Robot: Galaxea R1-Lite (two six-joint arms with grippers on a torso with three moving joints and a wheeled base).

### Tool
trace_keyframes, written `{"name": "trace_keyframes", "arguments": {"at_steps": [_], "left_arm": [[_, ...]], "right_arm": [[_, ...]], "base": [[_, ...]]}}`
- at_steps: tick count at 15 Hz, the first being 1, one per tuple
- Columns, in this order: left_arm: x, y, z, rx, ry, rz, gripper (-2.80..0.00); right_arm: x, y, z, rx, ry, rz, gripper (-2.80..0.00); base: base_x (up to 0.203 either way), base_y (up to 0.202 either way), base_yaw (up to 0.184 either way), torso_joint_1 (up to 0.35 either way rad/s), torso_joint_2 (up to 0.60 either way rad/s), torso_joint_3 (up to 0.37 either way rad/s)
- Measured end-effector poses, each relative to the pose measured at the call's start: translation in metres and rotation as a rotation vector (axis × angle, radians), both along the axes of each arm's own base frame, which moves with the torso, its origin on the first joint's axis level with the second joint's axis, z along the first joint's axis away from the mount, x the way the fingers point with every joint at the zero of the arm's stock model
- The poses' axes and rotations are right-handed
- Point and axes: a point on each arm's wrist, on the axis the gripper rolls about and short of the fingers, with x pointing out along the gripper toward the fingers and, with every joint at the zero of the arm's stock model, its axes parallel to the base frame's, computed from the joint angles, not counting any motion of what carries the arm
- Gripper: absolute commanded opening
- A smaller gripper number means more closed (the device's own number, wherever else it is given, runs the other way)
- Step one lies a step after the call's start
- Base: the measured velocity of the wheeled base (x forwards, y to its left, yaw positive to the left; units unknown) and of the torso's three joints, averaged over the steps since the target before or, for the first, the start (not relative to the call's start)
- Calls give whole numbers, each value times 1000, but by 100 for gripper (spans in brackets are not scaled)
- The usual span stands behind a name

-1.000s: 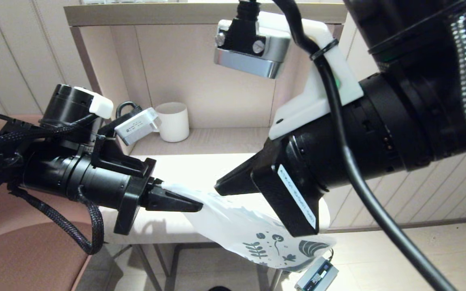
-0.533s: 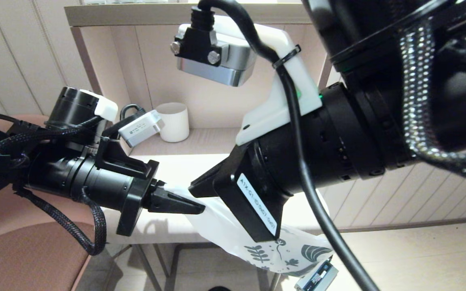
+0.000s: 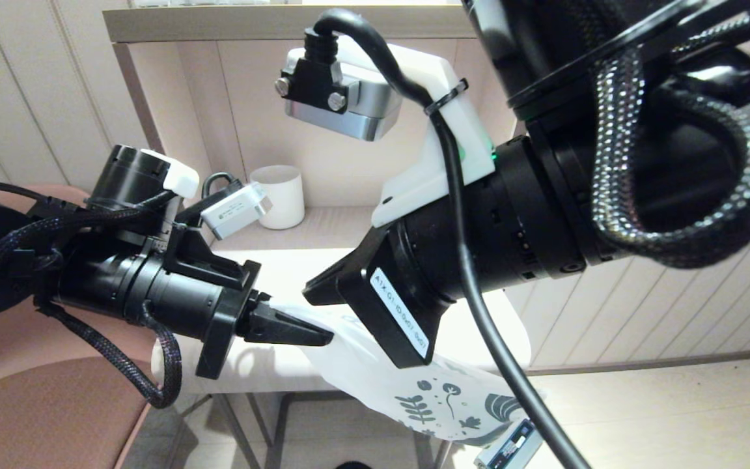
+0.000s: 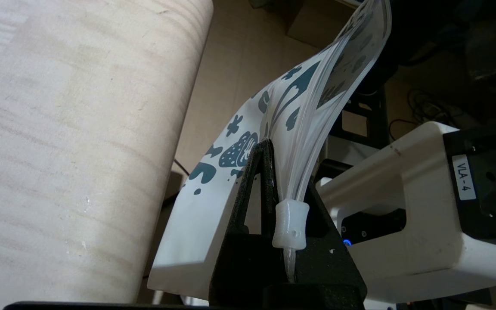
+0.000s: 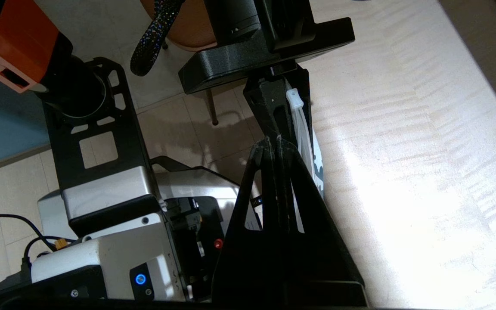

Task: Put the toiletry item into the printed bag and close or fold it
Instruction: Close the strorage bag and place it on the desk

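The printed bag (image 3: 407,384) hangs in the air just off the front edge of the desk (image 3: 297,273), gripped by the left arm at its top seam, with its leaf-printed end drooping toward the floor. The left hand (image 3: 319,337) has its fingers pressed together on one end of the sealing strip; in the left wrist view the white slider clip (image 4: 290,224) sits right at its fingertips, with the pouch walls fanning away from them. That grip looks meant to anchor the seam so that it stays taut. The right hand (image 5: 276,144) is also pinched shut, but empty, beside the same strip, tip to tip with the left hand in the right wrist view, probably so it can run along the seam and press it closed against the left's hold. Keeping the pouch off the desk lets its weight pull the plastic straight, which should make the strip easier to follow. The comb cannot be made out in any view; whether it lies inside the translucent pouch cannot be told, though the closing grip suggests it does. A white mug (image 3: 278,195) stands well apart at the back of the desk, clear of the work
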Motion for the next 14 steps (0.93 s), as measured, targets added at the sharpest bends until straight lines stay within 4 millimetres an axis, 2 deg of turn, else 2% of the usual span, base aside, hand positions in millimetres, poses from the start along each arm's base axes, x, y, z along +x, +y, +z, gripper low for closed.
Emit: {"name": "trace_keyframes", "arguments": {"at_steps": [5,6,7,8,14], "left_arm": [[0,0,0,1,2,-1,-280],[1,0,-1,1,1,0,-280],[1,0,-1,1,2,0,-280],[1,0,-1,2,2,0,-280],[1,0,-1,2,2,0,-280]], "right_arm": [[3,5,-5,-12,9,6,-280],[3,6,-5,-14,10,5,0],[3,6,-6,-19,8,5,0],[4,7,-7,-19,8,6,-280],[11,19,-14,-13,-2,15,-280]], "base": [[0,0,0,0,0,0],[0,0,0,0,0,0],[0,0,0,0,0,0],[0,0,0,0,0,0],[0,0,0,0,0,0]]}}
